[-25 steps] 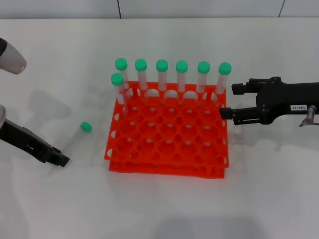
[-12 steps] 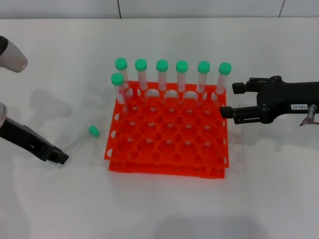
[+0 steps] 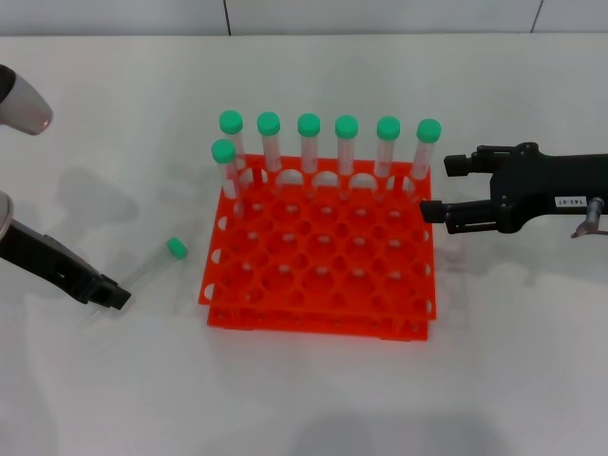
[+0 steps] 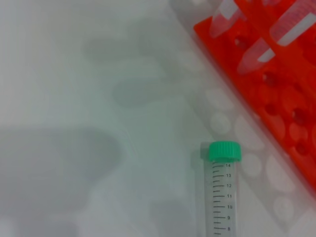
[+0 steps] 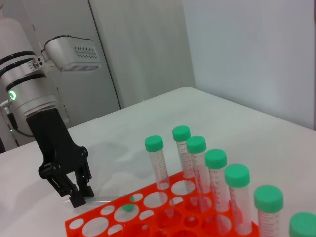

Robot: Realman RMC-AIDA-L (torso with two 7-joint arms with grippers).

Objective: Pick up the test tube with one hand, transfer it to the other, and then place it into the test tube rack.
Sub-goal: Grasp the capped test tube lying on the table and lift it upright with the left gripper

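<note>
The test tube (image 3: 152, 268), clear with a green cap, lies slanted just left of the orange-red test tube rack (image 3: 313, 313). My unlabelled left gripper (image 3: 116, 296) is shut on its bottom end, low over the table. The left wrist view shows the tube (image 4: 222, 192) pointing cap-first towards the rack (image 4: 281, 98). My labelled right gripper (image 3: 442, 190) is open and empty, hovering at the rack's far right corner. The right wrist view shows the left gripper (image 5: 79, 197) beyond the rack (image 5: 103, 217).
Several green-capped tubes (image 3: 308, 142) stand upright along the rack's back row, with one more (image 3: 225, 171) in the second row at the left. The rest of the holes are empty. The white table (image 3: 304, 399) stretches on all sides.
The tube's cap has swung a little to the right, towards the rack, with the left gripper at its bottom end. The right gripper has hardly moved.
</note>
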